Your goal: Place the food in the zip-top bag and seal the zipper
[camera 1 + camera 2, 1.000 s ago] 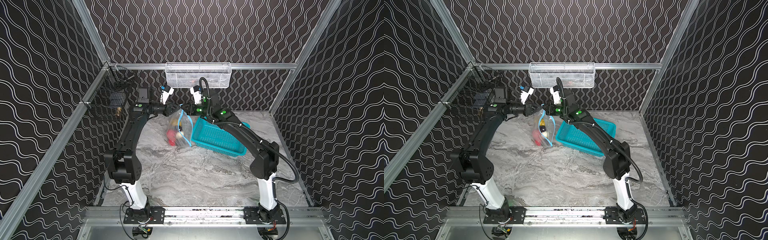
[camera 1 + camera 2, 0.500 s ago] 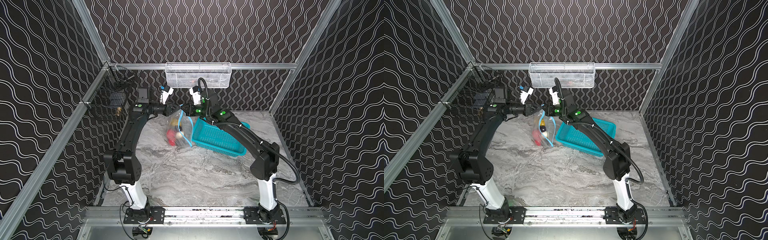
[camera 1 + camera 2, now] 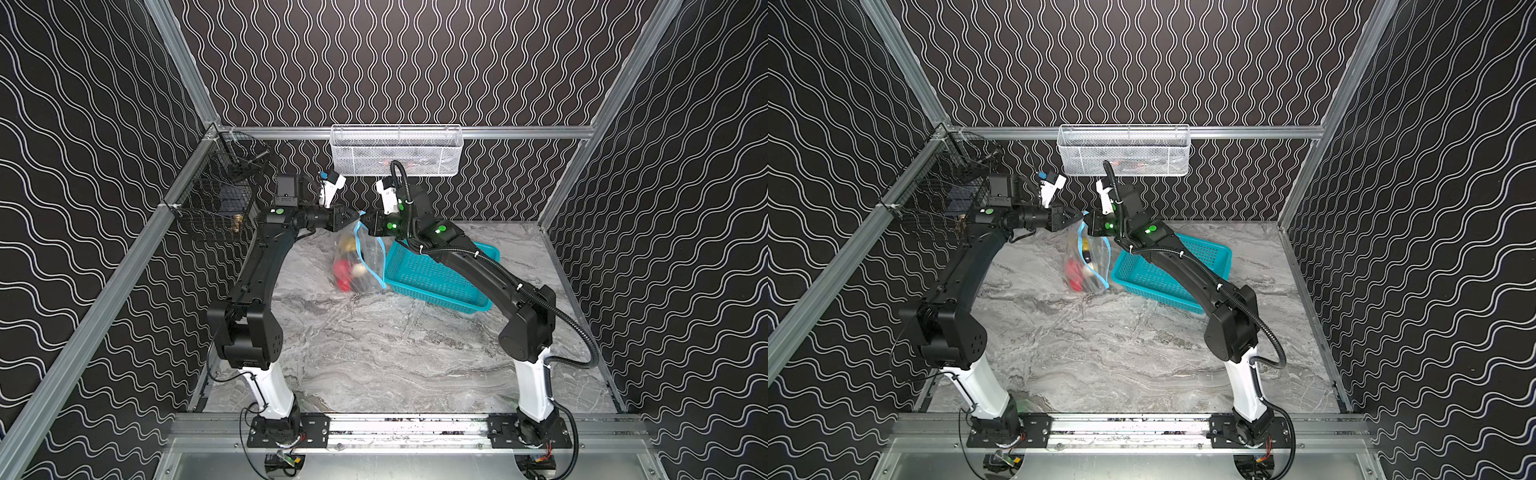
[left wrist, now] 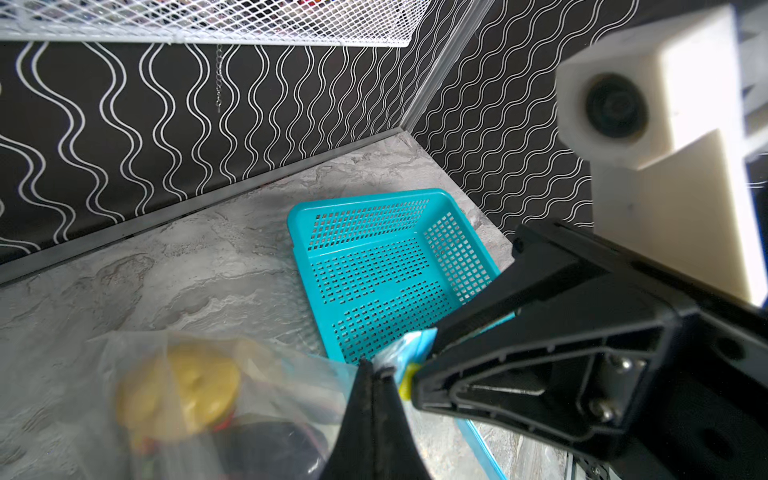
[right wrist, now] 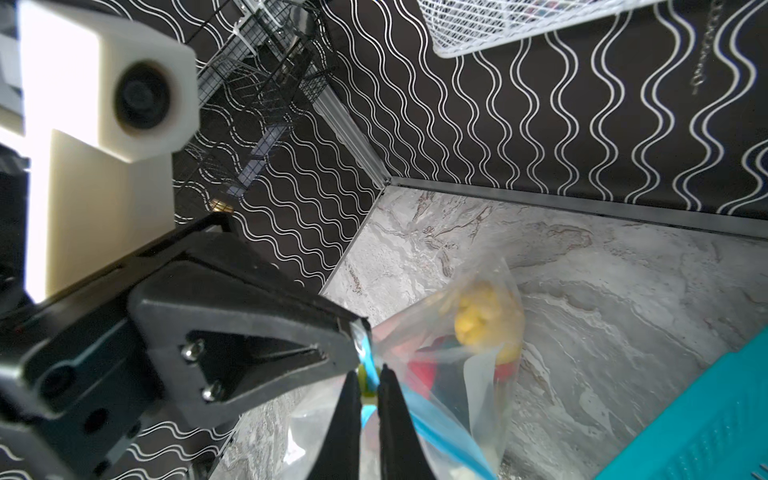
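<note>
The clear zip-top bag (image 3: 358, 257) (image 3: 1089, 259) hangs above the marble table, its bottom resting on it. Food shows through it: a yellow piece (image 4: 187, 390) (image 5: 482, 320), red pieces (image 3: 341, 271) (image 5: 424, 370) and a dark one. My left gripper (image 3: 354, 216) (image 4: 374, 368) is shut on the bag's top corner. Almost touching it, my right gripper (image 3: 364, 220) (image 5: 369, 376) is shut on the yellow slider tab (image 4: 405, 380) of the zipper (image 5: 440, 432), whose blue strip runs down the bag's right edge.
A teal perforated basket (image 3: 432, 278) (image 3: 1167, 274) (image 4: 374, 270) lies just right of the bag, under my right forearm. A white mesh basket (image 3: 397, 151) hangs on the back wall. A black wire rack (image 3: 216, 199) is fixed at the left wall.
My right gripper has slid left along the blue strip toward the left gripper, and the gap between them has closed. The left gripper has stayed put.
</note>
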Tool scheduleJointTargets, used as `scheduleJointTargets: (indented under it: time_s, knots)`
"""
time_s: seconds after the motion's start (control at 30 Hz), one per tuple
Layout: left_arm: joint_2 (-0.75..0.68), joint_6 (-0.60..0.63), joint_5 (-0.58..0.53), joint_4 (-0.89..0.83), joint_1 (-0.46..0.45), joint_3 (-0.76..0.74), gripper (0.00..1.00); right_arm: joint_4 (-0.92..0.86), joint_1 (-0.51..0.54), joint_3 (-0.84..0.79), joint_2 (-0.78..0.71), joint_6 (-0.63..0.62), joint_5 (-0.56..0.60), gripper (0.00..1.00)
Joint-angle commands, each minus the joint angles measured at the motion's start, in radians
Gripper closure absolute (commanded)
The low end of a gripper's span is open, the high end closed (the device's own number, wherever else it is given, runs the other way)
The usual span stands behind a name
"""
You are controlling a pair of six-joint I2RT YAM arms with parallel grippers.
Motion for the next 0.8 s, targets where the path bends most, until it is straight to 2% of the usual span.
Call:
scheduleJointTargets:
  time_s: [0.0, 0.23, 0.4, 0.57, 0.73, 0.77]
  knots:
    - [-0.02, -0.01, -0.044, 0.109, 0.003, 0.014, 1.0, -0.121, 0.001, -0.031, -0.013, -0.01, 0.025, 0.92]
    - [-0.019, -0.027, -0.046, 0.117, 0.003, 0.015, 1.0, -0.089, 0.001, -0.07, -0.042, -0.004, -0.007, 0.92]
    - [-0.018, -0.036, 0.006, 0.133, 0.003, 0.004, 1.0, -0.065, 0.001, -0.081, -0.056, -0.016, -0.024, 0.92]
    - [0.008, 0.078, 0.037, 0.055, 0.005, 0.033, 1.0, -0.069, 0.002, -0.052, -0.055, -0.058, -0.041, 0.91]
    - [0.06, 0.179, 0.104, -0.083, 0.014, 0.125, 0.49, -0.083, 0.001, -0.027, -0.043, -0.108, -0.074, 0.91]
    - [0.068, 0.181, 0.098, -0.109, 0.014, 0.146, 0.42, -0.087, 0.001, -0.021, -0.04, -0.117, -0.074, 0.91]
